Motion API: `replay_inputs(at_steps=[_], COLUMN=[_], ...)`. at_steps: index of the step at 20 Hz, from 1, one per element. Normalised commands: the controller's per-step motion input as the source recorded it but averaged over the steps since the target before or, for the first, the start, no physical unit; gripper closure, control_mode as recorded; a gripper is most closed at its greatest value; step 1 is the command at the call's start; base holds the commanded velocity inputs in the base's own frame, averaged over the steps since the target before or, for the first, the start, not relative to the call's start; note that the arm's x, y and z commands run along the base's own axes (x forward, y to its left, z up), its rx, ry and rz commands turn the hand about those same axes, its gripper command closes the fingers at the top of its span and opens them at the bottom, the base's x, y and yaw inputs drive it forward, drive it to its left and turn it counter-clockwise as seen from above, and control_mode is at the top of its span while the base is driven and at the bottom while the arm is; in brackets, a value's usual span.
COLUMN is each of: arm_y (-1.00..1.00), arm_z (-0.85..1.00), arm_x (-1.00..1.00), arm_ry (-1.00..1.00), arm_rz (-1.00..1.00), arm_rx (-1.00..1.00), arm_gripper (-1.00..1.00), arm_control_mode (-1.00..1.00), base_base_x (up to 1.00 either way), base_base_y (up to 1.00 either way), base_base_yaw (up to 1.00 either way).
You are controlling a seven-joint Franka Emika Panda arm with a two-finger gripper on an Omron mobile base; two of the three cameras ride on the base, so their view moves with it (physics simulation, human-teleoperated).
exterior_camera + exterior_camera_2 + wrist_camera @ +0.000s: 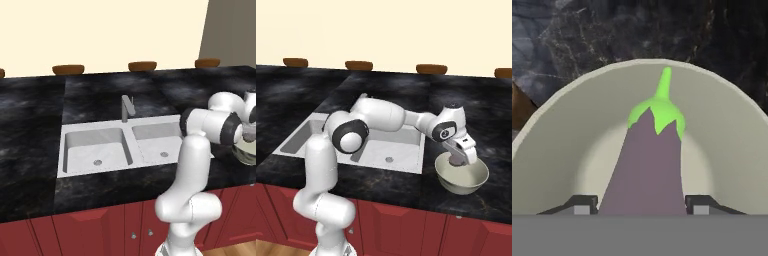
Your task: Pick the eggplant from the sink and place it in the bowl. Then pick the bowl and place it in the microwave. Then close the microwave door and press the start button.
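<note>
Your white arm's two-finger gripper [458, 161] hangs over the round cream-white ceramic bowl [462, 176], which sits on the black marbled stone counter [381, 87] just to the right of the white-grey double-basin sink [387, 149]. In the right base view the gripper dips inside the bowl's rim, with the hand tilted down over it.

From the hand view you are looking straight down the small purple-grey oblong eggplant [647, 165]. Its bright green cap and stem point away from the hand, toward the far wall of the bowl [567, 145]. The two dark finger tips [582, 205] sit close against either side of the eggplant's body, so the gripper is clamped on it (the contact itself lies at the very bottom edge of that view, so you only see the upper parts of the tips). You cannot tell whether the eggplant's far end touches the bowl floor or hovers above it.

In the left base view the arm's forearm crosses in front of the right basin of the sink [100, 150], and the bowl [245, 154] shows partly at the right edge, below the wrist. The grey upright faucet [127, 108] stands behind the divider between the two basins, and both basins show their round drains. Several flat brown rounded shapes [431, 68] line the back of the counter against the cream wall, and red cabinet fronts [401, 220] run below the counter edge.
</note>
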Motion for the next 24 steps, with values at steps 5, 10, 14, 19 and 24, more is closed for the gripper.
replay_inputs(at_steps=[5, 10, 14, 19, 24], arm_y=[-0.21, -0.07, 0.0, 0.1, 0.41], arm_z=[-0.52, -0.43, -0.05, 0.39, 0.38], arm_x=[0.22, 0.13, -0.19, -0.54, -0.79], arm_ry=[0.0, 0.01, 0.0, -0.04, -0.05], arm_rz=[0.13, 0.11, 0.06, 0.03, 0.1], arm_rx=[0.0, 0.0, 0.03, 0.01, 0.0], arm_gripper=[1.0, 1.0, -1.0, -1.0, -1.0], arm_control_mode=[-1.0, -1.0, -1.0, -1.0, -1.0], base_base_x=[0.0, 0.0, 0.0, 0.0, 0.0], base_base_y=[0.0, 0.0, 0.0, 0.0, 0.0], base_base_yaw=[0.0, 0.0, 0.0, 0.0, 0.0])
